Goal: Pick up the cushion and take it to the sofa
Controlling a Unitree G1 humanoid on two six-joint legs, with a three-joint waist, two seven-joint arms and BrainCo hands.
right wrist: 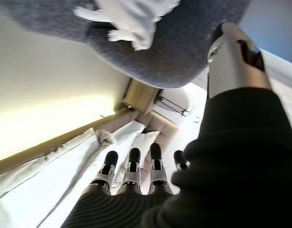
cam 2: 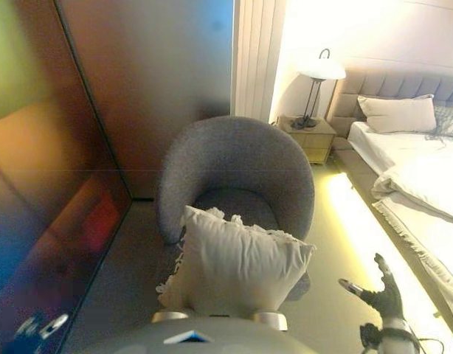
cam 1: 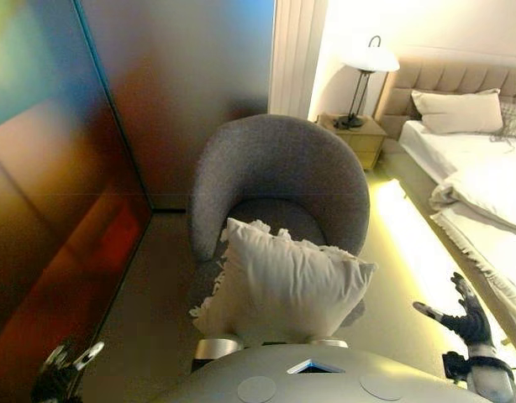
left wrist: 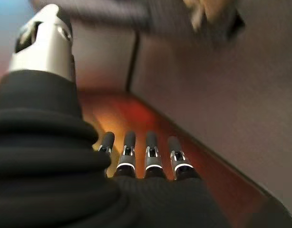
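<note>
A cream cushion with a fringed edge stands upright on the front of the seat of a grey round armchair, directly in front of me. Its fringe also shows in the right wrist view. My left hand is low at the left, apart from the cushion, fingers straight and empty. My right hand is low at the right, over the floor between chair and bed, fingers spread and empty.
A dark glossy wall panel runs along the left. A bed with white bedding and a pillow stands at the right. A nightstand with a lamp is behind the armchair.
</note>
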